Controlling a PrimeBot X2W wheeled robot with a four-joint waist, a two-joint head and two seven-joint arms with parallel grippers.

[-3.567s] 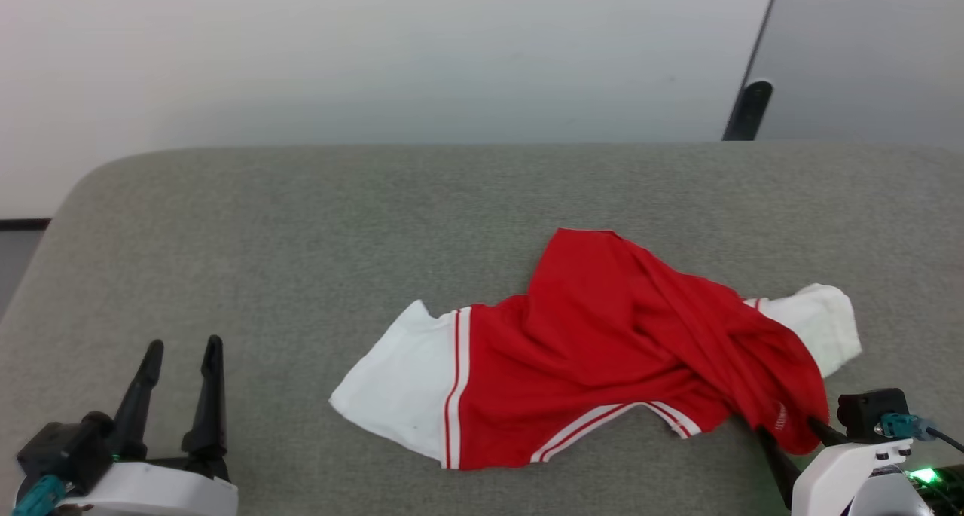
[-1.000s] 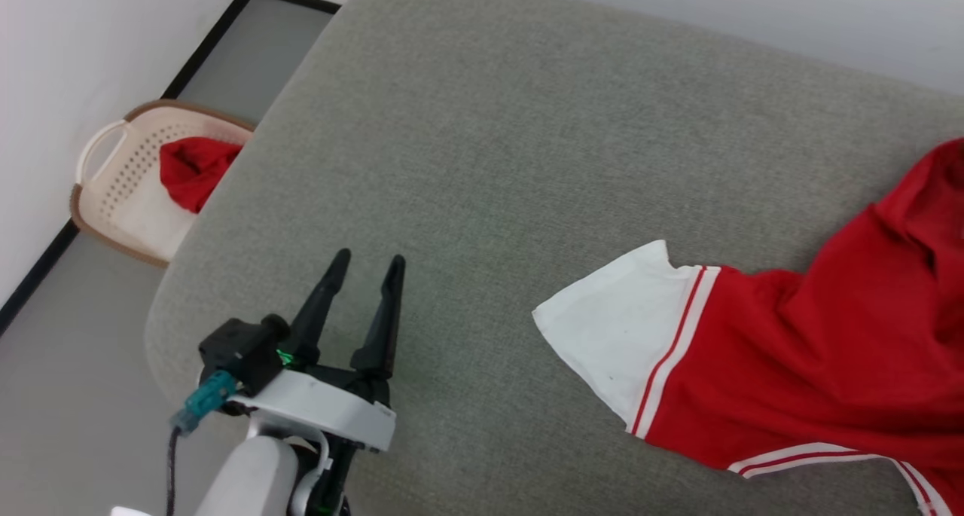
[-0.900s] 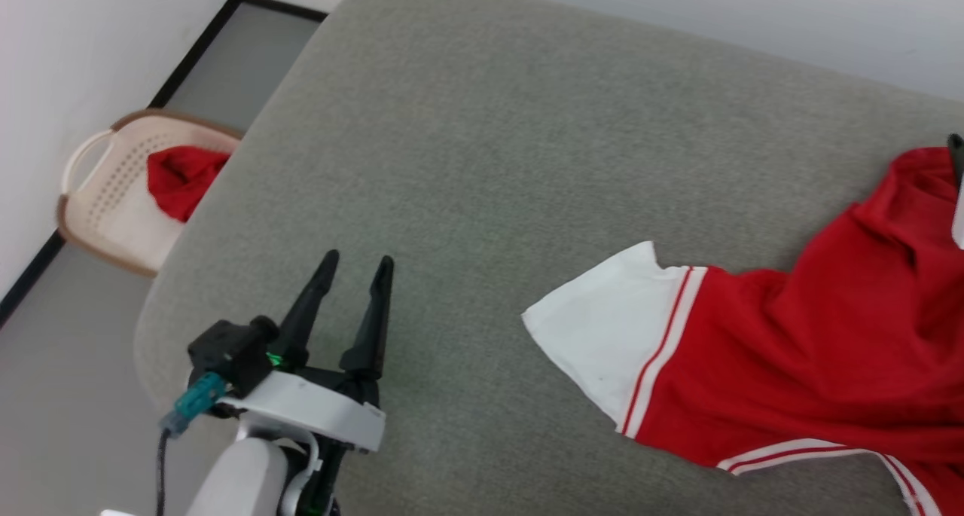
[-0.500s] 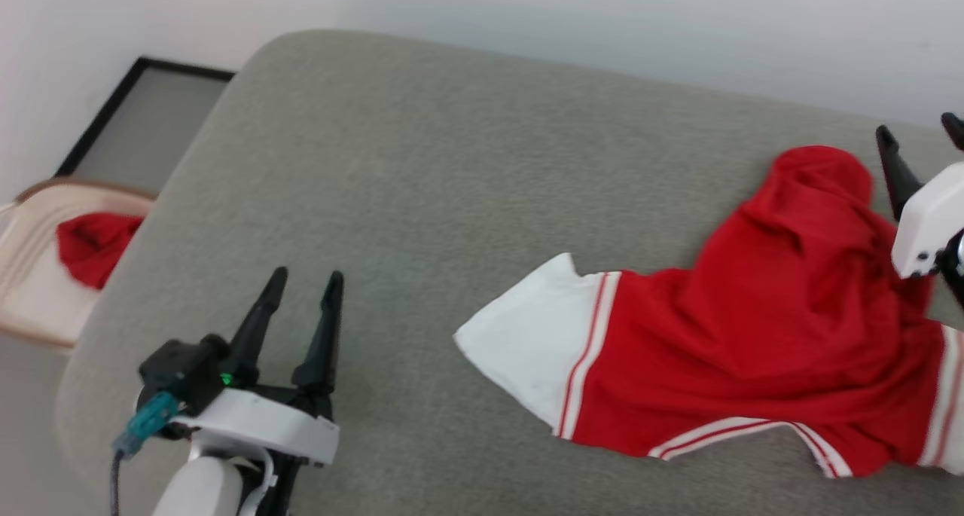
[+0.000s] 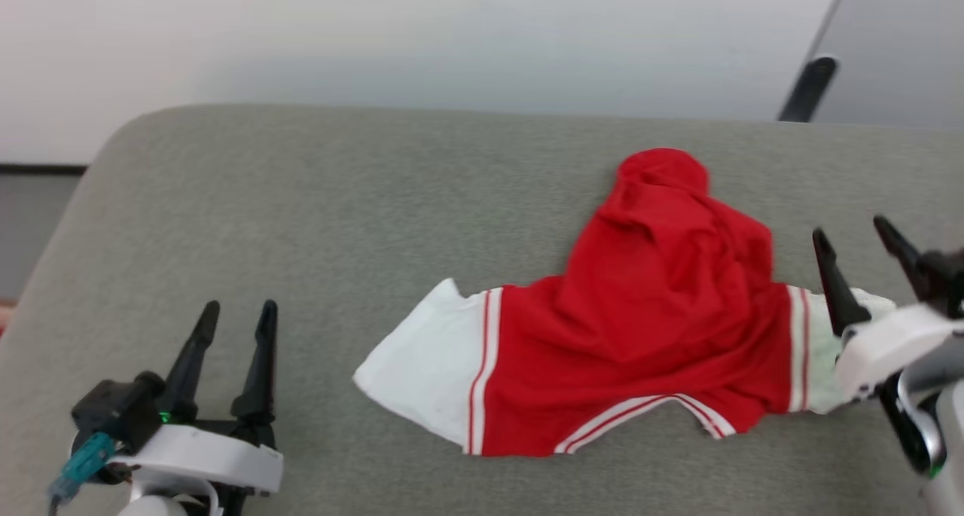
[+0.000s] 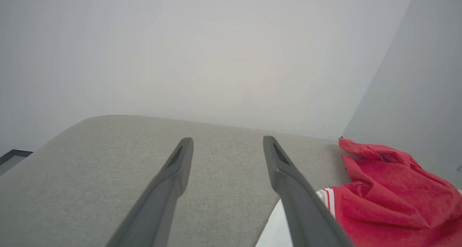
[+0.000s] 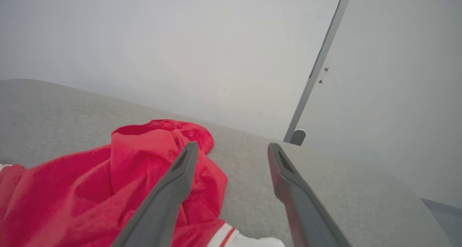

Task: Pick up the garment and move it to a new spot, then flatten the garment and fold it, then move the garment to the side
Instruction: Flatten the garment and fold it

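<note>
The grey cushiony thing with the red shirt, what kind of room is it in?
Probably a plain indoor room: a grey padded surface like a bed or sofa, a bare pale wall behind it, and a crumpled red shirt on top.

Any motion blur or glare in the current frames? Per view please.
Head view: motion smear throughout, worst on the dark-fingered right gripper and the right end of the white-sleeved soft red T-shirt; the left gripper is a little crisper. Left wrist view: flat even light, no glare, finger bases soft. Right wrist view: same, with the pale wall nearly featureless.
</note>
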